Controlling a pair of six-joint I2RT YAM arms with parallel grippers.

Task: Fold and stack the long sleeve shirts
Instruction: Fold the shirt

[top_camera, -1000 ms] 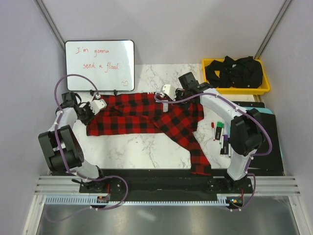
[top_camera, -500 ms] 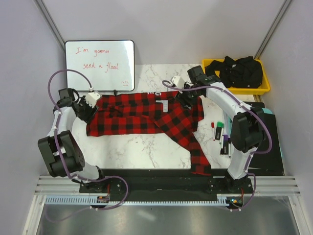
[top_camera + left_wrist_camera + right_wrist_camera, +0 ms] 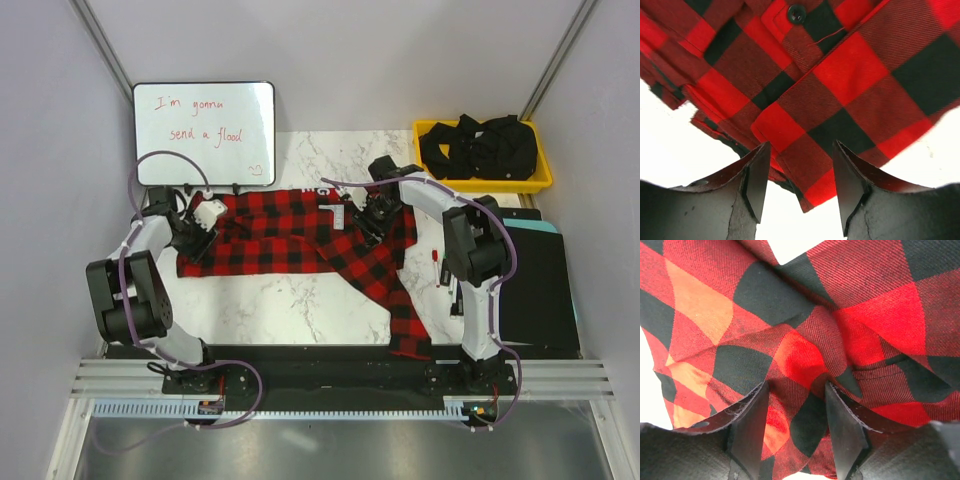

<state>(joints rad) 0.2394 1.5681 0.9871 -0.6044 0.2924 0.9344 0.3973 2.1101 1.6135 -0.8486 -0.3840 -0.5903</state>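
One of the long sleeve shirts (image 3: 270, 235), red-and-black check, lies spread across the middle of the marble table (image 3: 290, 300). One sleeve (image 3: 405, 320) trails toward the near edge. My left gripper (image 3: 205, 215) hovers over the shirt's left end. In the left wrist view this gripper (image 3: 800, 185) is open, and a hem corner of the shirt (image 3: 850, 75) reaches in between the fingers. My right gripper (image 3: 370, 215) sits low over the shirt's right part. Its wrist view shows the gripper (image 3: 797, 430) open, with bunched cloth of the shirt (image 3: 865, 315) lying in the gap.
A whiteboard (image 3: 204, 132) with red writing stands at the back left. A yellow bin (image 3: 430, 130) holding black clothing is at the back right. Markers (image 3: 450, 270) lie beside a black mat (image 3: 540, 290) on the right.
Both grippers have opened over the shirt. The right gripper dropped onto the cloth, slightly further toward the front. The left one lifted and returned.
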